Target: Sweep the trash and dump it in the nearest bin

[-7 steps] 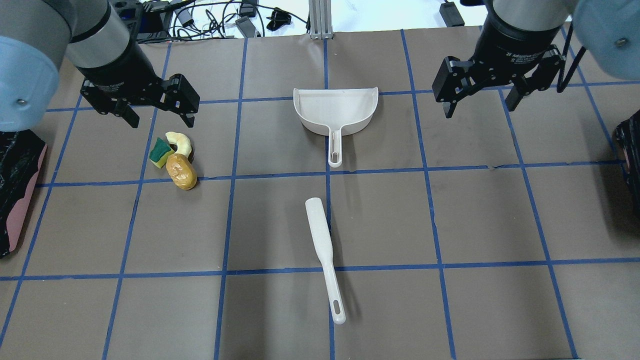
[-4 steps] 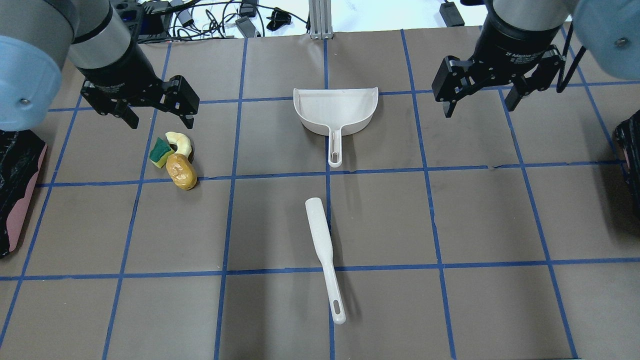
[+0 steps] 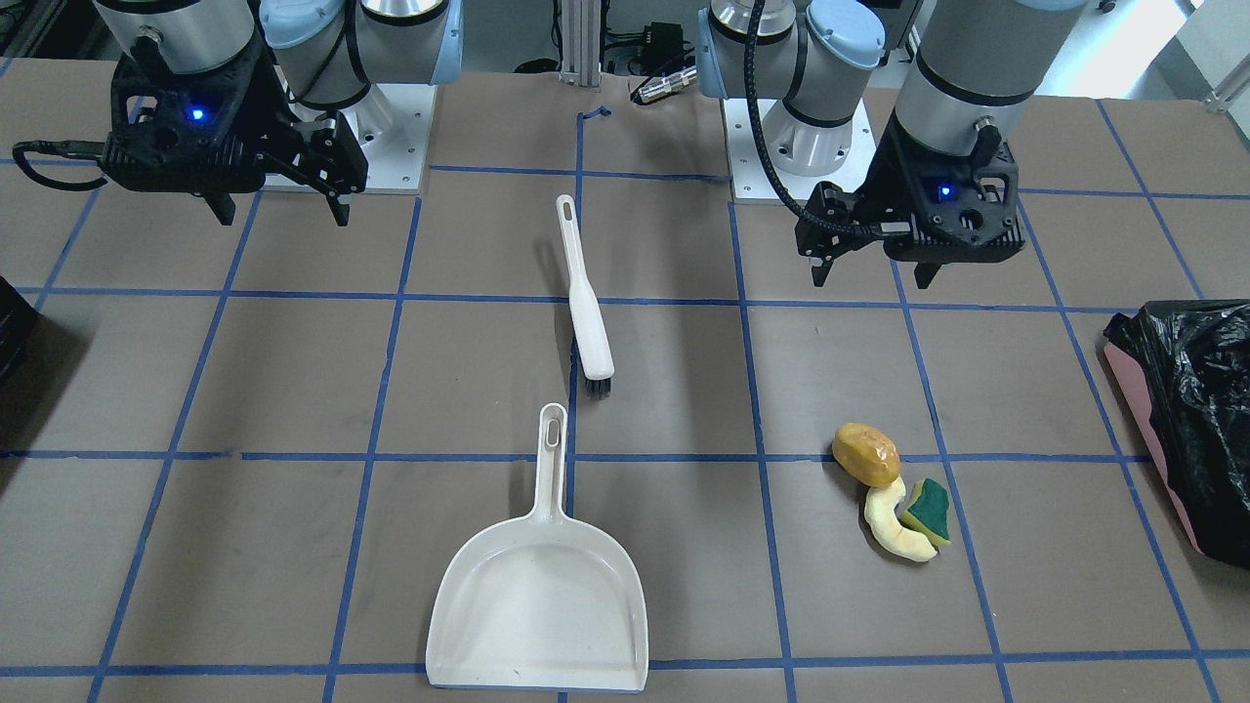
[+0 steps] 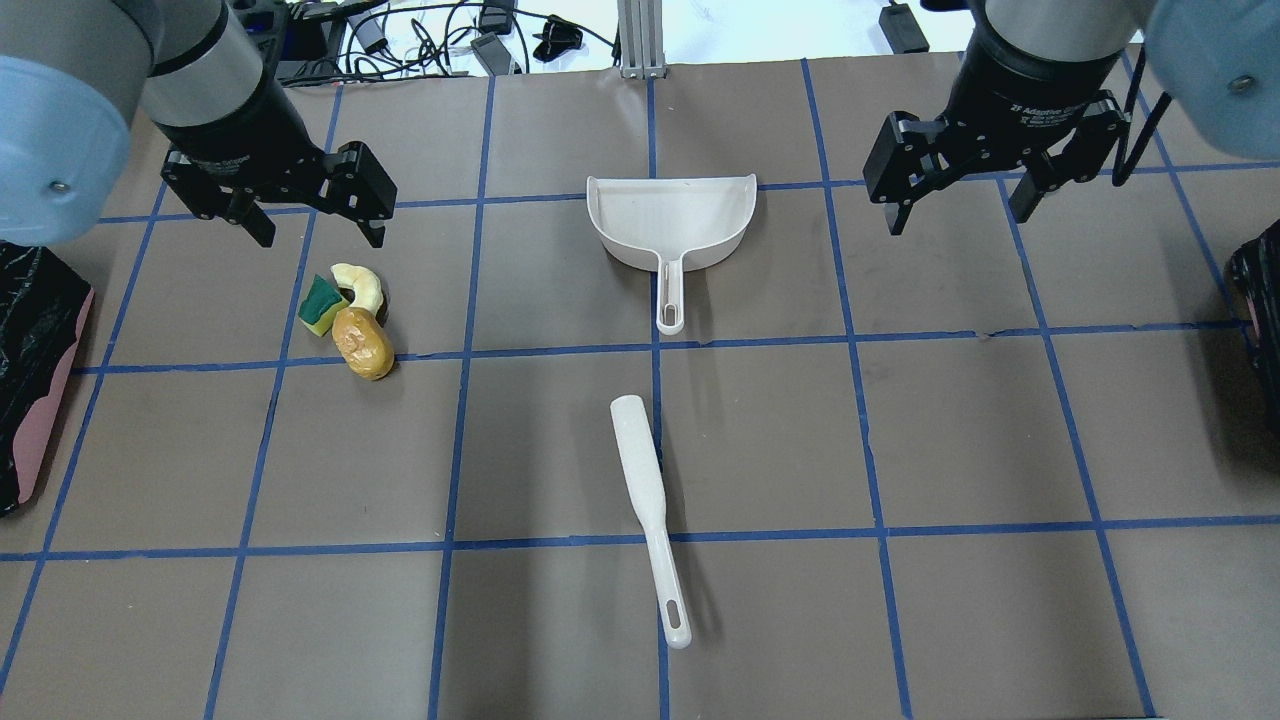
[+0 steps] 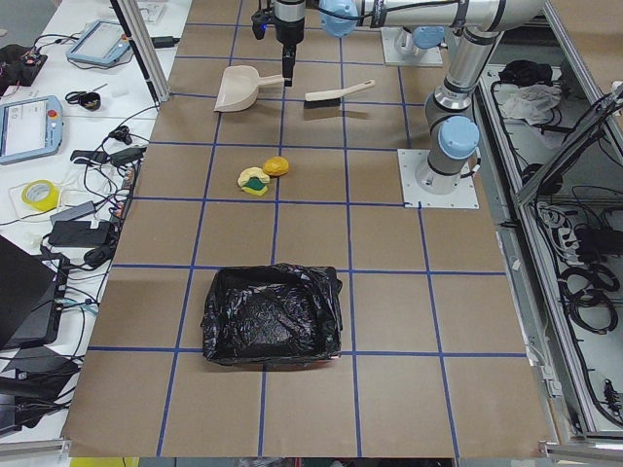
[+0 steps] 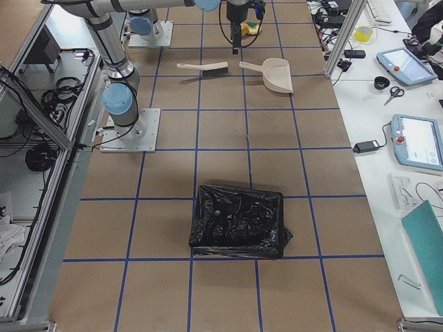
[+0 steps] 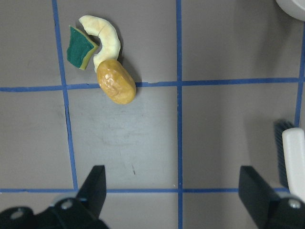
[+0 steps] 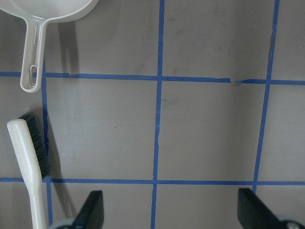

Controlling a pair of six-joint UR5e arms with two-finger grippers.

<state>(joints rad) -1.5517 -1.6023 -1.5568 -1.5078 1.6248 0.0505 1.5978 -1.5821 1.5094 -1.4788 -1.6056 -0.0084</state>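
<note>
The trash lies in a tight cluster on the left of the overhead view: a yellow-orange lump (image 4: 362, 343), a pale crescent (image 4: 362, 286) and a green-and-yellow sponge wedge (image 4: 321, 305). The cluster also shows in the left wrist view (image 7: 116, 81). My left gripper (image 4: 318, 236) hovers open and empty just beyond the cluster. My right gripper (image 4: 958, 220) hovers open and empty right of the white dustpan (image 4: 670, 225). The pink-sided bin (image 4: 35, 360) with its black bag sits at the table's left edge.
A white brush (image 4: 645, 500) lies in the middle of the table, its handle toward the near edge, below the dustpan's handle. A second dark bin (image 4: 1262, 300) sits at the right edge. Blue tape lines grid the brown table.
My left gripper has shifted slightly toward the far side of the table. The right gripper, the trash, the dustpan and the brush have not moved.
</note>
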